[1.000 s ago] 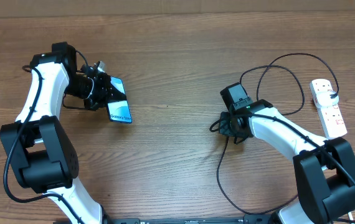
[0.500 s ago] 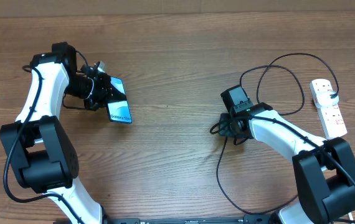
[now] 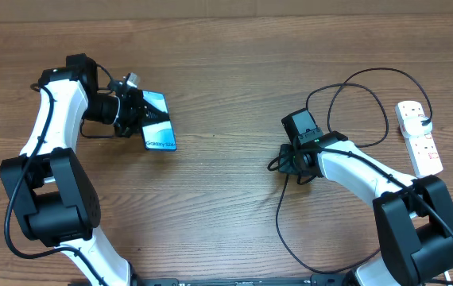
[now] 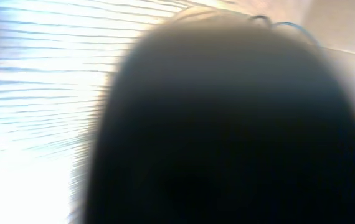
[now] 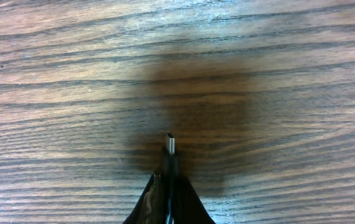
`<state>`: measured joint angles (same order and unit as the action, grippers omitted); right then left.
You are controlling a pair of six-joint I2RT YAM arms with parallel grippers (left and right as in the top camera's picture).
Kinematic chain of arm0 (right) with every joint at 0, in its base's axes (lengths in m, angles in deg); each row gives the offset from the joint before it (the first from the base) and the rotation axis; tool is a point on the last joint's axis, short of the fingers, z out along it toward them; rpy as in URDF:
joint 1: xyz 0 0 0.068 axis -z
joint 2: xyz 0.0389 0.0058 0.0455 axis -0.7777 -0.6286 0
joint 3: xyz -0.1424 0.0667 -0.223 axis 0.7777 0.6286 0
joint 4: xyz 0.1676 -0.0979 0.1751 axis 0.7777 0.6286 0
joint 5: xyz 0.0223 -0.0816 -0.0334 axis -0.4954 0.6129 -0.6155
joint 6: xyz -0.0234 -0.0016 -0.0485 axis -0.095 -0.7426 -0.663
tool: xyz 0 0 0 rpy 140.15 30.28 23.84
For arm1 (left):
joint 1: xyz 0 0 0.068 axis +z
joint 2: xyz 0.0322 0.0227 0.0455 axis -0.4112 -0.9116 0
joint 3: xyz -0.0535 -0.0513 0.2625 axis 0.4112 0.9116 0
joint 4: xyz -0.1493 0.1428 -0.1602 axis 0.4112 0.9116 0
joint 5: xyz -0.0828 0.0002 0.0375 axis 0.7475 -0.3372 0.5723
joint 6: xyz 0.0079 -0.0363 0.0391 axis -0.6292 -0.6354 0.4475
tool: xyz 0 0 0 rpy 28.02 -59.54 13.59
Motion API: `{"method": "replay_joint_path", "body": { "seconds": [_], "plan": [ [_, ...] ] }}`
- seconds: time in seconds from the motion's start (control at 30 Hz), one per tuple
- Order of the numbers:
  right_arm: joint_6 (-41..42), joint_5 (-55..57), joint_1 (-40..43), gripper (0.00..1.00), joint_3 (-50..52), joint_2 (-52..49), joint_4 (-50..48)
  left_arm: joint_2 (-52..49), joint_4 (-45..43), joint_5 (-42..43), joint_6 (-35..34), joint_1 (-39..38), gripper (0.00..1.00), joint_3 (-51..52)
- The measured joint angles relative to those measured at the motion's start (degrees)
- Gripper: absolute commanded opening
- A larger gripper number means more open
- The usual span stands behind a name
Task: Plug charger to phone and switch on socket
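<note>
Phone [image 3: 159,127] clamped at one long side by left claw [image 3: 139,114], screen up, over left half of worktop [image 3: 226,214]. Left wrist view only a dark blur. Right of centre, right claw [image 5: 169,198] pinched narrow on charger [image 3: 367,71] tip, metal end poking out just above the wood. Cable looping away to socket [image 3: 419,137] at far right.

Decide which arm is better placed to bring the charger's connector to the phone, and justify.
Right: the right claw pinches the charger, tip poking out; the left claw holds the phone.
</note>
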<state>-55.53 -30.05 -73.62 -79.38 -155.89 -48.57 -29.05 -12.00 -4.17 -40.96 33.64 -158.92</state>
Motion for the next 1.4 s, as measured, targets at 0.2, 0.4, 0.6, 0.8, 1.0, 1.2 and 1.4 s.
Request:
{"method": "replay_joint_path", "body": {
  "seconds": [0.2,0.4,0.6,0.8,1.0,1.2,1.4],
  "plan": [
    [0.02,-0.72,0.11,0.18,0.02,0.00,-0.31,0.00,0.00,6.19,1.88,0.00,0.04,0.00],
    [-0.07,-0.11,0.15,0.22,0.04,0.00,-2.67,0.00,-0.02,7.89,2.12,0.00,0.04,0.00],
    [-0.07,0.33,0.15,0.22,0.07,0.00,-2.78,0.00,-0.02,8.15,2.12,0.00,0.04,0.00],
    [-0.07,0.52,0.22,0.04,0.17,0.00,-2.93,0.00,-0.02,8.17,2.12,0.00,0.04,0.00],
    [-1.97,-1.36,0.57,0.04,0.17,0.00,-3.21,0.00,0.15,10.21,4.44,0.00,0.04,0.00],
    [-8.70,-21.99,3.28,0.04,-1.57,0.98,-4.02,0.00,0.28,20.46,11.23,0.00,0.04,0.00],
    [-12.15,-50.42,4.11,0.04,-3.19,4.68,-11.87,0.00,0.26,29.77,17.92,0.00,0.04,0.00]
  ]
}}
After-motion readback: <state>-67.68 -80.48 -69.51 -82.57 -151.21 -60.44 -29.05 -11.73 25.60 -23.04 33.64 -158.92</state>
